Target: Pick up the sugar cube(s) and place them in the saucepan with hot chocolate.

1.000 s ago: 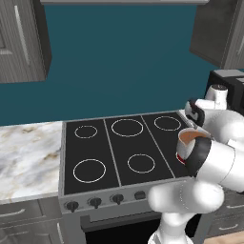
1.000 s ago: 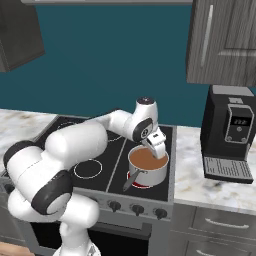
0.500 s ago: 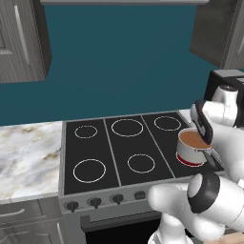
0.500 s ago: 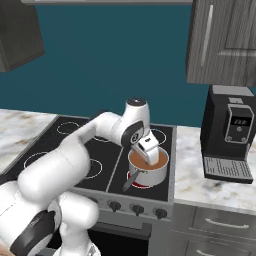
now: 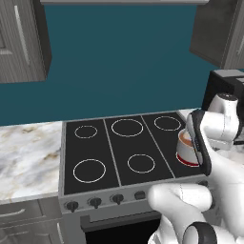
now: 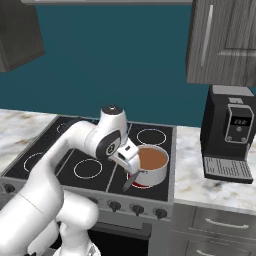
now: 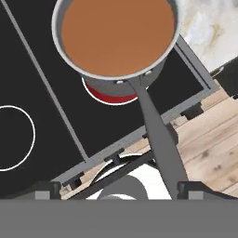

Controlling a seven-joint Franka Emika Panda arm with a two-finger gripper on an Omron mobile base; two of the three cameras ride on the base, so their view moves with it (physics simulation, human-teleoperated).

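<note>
The saucepan with hot chocolate (image 6: 151, 161) stands on the stove's front right burner. It is silver and is full of brown liquid. In the hand view the saucepan (image 7: 116, 37) sits at the top and its grey handle (image 7: 158, 135) runs down between my fingertips. My gripper (image 7: 121, 190) is open with nothing held. It hovers above the handle's end at the stove's front edge. From the right base view my gripper (image 6: 131, 160) hangs just left of the pan's rim. My arm partly hides the saucepan (image 5: 185, 143) in the left base view. The sugar cube is out of view.
A black cooktop (image 6: 90, 150) with several ringed burners lies to the left of the pan. A black coffee machine (image 6: 231, 132) stands on the marble counter at the right. Knobs line the stove front (image 6: 137, 209). Dark cabinets hang above.
My hand has drawn back from over the pan's liquid toward the stove's front, along the handle, and the arm has swung with it. The jaws stayed open. The pan has not moved.
</note>
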